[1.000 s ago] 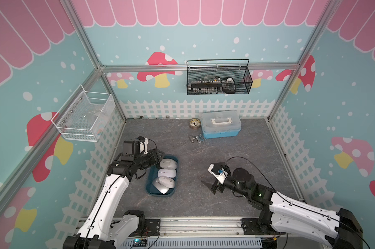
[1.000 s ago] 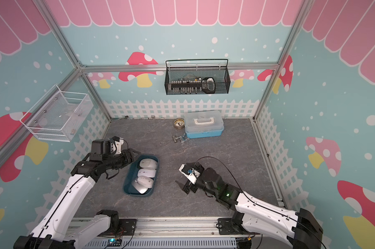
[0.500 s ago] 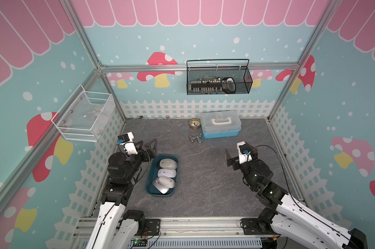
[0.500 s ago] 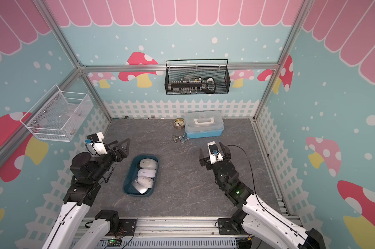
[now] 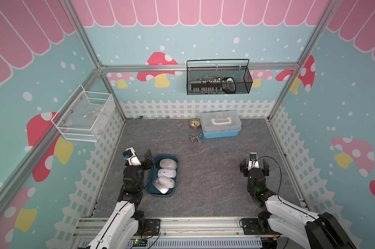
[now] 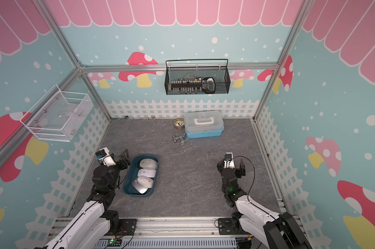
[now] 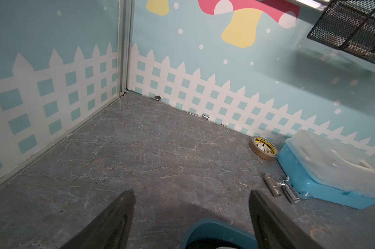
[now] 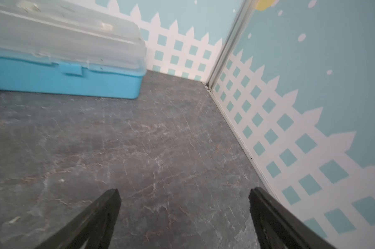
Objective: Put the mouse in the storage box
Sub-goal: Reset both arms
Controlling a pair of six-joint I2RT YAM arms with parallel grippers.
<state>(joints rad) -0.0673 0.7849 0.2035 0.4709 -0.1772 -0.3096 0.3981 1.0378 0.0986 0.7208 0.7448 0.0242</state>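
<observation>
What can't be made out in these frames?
- Storage box, left wrist view: cut by the frame edge; contents mostly out of frame.
- Black wire basket contents, both top views: too small behind mesh.
- Nearest mouse, both top views: partly under the next mouse.
- Light blue case, right wrist view: blurred, cut by the edge.

The storage box is dark teal-blue, and the mice in it are white and pale grey. The surface is dark grey with pale marble veins. The walls are light turquoise with white dots, red-and-yellow mushrooms, a white picket fence and pink scallops. The case is light blue under a cloudy clear lid. The mesh basket is black, the wire basket white.
</observation>
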